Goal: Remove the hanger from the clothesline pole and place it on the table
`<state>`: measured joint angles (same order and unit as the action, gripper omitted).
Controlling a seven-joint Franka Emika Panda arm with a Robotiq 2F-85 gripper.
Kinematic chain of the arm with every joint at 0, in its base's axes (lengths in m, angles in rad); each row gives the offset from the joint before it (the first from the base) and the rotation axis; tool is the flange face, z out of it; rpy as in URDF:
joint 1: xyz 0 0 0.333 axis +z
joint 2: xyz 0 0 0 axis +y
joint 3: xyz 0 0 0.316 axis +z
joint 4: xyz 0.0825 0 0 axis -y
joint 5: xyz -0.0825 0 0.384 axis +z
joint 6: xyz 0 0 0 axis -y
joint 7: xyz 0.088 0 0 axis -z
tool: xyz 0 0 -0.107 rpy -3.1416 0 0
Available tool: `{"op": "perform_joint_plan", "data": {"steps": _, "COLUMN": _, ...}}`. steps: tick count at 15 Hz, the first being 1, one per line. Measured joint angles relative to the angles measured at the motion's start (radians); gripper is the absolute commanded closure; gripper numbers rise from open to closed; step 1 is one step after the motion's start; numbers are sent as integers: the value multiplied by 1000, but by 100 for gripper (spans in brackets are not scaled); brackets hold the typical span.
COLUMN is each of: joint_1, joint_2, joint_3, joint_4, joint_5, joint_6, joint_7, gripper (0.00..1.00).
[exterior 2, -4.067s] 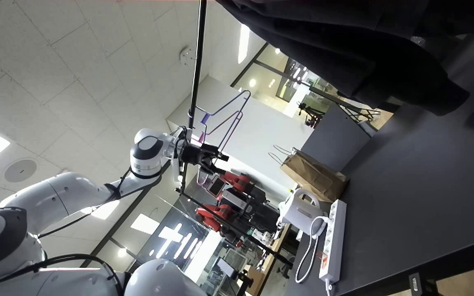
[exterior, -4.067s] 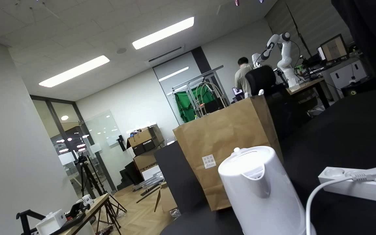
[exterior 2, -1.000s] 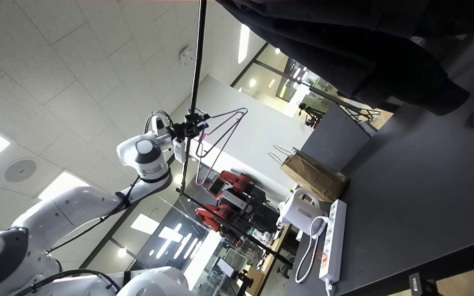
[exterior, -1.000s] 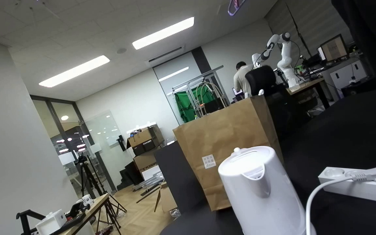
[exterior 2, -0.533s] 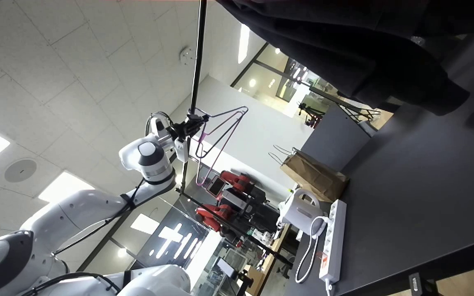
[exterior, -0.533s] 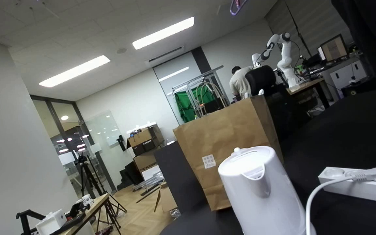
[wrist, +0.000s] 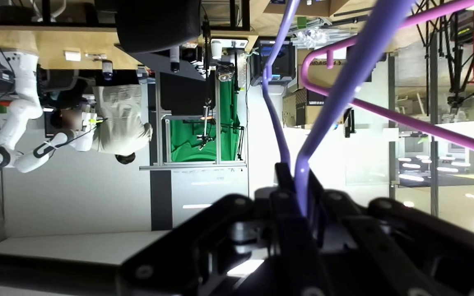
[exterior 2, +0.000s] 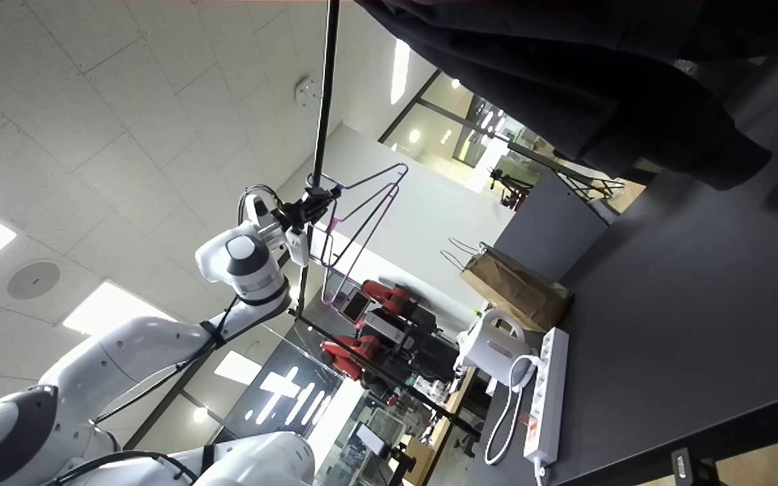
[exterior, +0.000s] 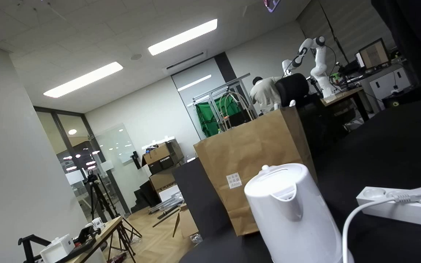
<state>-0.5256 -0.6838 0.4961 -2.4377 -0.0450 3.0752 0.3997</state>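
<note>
The thin purple hanger [wrist: 346, 88] runs into my gripper [wrist: 300, 181] in the wrist view, its neck pinched between the black fingers [wrist: 284, 174]. In an exterior view the gripper [exterior 2: 333, 194] sits right at the black clothesline pole [exterior 2: 325, 101], and the hanger [exterior 2: 375, 175] slants out from it. Its hook shows against the pole; whether it still bears on the pole I cannot tell. Only a low corner of the hanger [exterior: 272, 5] enters at an exterior view's top edge. The black table [exterior 2: 666, 304] spreads out below, also as the dark table [exterior: 397, 146].
A pink hanger bar [wrist: 426, 125] crosses the wrist view; whether it is a separate hanger is unclear. On the table stand a white kettle [exterior 2: 497, 347], a brown paper bag [exterior 2: 517, 283] and a white power strip [exterior 2: 548, 398] with its cable. Dark cloth [exterior 2: 598, 88] hangs over the table.
The gripper has closed on the hanger near the pole. The hanger has tilted and risen slightly, its corner shifting up and right in an exterior view. A background person has bent down.
</note>
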Motion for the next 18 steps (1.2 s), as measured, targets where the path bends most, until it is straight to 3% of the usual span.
{"op": "perform_joint_plan", "data": {"steps": 8, "joint_1": -25, "joint_2": -8, "joint_3": 18, "joint_4": 21, "joint_5": 10, "joint_6": -5, "joint_7": 0, "gripper": 98}}
{"op": "perform_joint_plan", "data": {"steps": 18, "joint_1": -119, "joint_2": 69, "joint_3": 37, "joint_4": 125, "joint_5": 8, "joint_6": -29, "joint_7": -1, "gripper": 98}}
